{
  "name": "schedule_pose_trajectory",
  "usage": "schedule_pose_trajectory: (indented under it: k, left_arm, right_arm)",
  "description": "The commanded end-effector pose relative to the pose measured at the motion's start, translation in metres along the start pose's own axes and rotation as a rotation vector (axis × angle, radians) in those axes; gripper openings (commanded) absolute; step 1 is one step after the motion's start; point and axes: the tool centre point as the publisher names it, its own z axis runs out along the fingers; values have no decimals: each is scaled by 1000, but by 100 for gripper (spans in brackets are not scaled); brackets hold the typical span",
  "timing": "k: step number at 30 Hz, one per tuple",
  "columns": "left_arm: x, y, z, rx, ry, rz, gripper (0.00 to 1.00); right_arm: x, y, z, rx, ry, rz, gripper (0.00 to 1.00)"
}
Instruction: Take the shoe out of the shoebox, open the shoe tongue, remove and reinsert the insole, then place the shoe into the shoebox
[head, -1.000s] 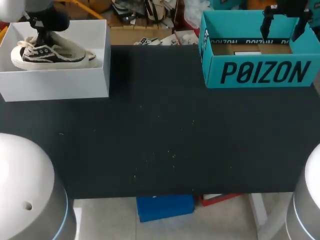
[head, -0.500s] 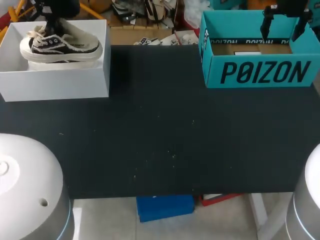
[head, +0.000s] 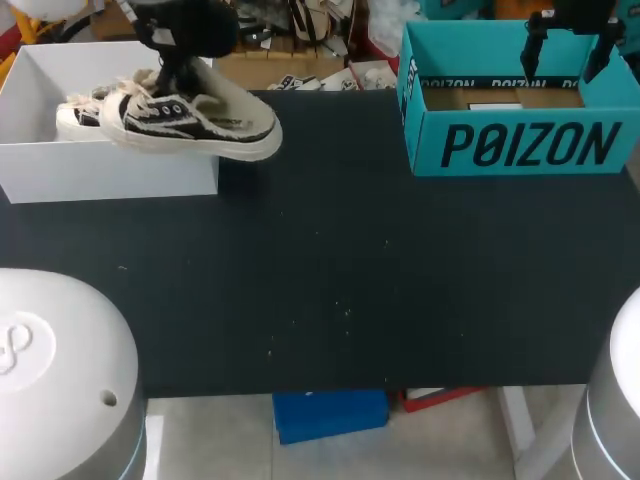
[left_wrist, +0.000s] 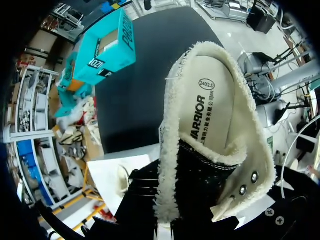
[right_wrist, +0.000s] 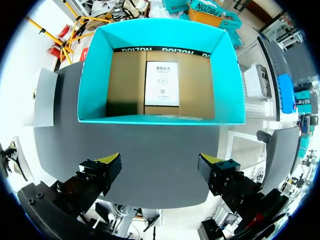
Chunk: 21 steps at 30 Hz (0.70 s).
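A black-and-white sneaker (head: 195, 125) with fleece lining hangs in the air over the right wall of the white shoebox (head: 110, 170). My left gripper (head: 176, 78) is shut on its upper near the laces. In the left wrist view the shoe's printed insole (left_wrist: 212, 110) faces the camera, and the fingertips are hidden behind the black upper (left_wrist: 197, 180). What looks like a second shoe (head: 78, 118) lies in the white box. My right gripper (right_wrist: 160, 165) stands open and empty above the teal shoebox (head: 520, 145).
The teal box (right_wrist: 95, 70) at the back right holds only a cardboard floor and a white sheet (right_wrist: 161, 83). The black table top (head: 330, 270) stretches between the two boxes and to the front edge.
My left arm has lifted the sneaker out of the white box and carried it to the right, past the box's wall. The right arm has not moved.
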Motion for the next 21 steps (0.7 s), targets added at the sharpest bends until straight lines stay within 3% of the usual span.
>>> schedule_pose_trajectory:
  k: [1,6,10,21]
  left_arm:
    - [26,-49,14,-48,-9,13,0]
    - [46,-89,30,-47,26,57,0]
    - [55,-108,46,-43,50,56,0]
    - [62,-122,111,-65,122,-52,0]
  right_arm:
    - [0,0,0,0,0,0,100]
    - [0,0,0,0,0,0,100]
    - [0,0,0,0,0,0,100]
    - [0,0,0,0,0,0,100]
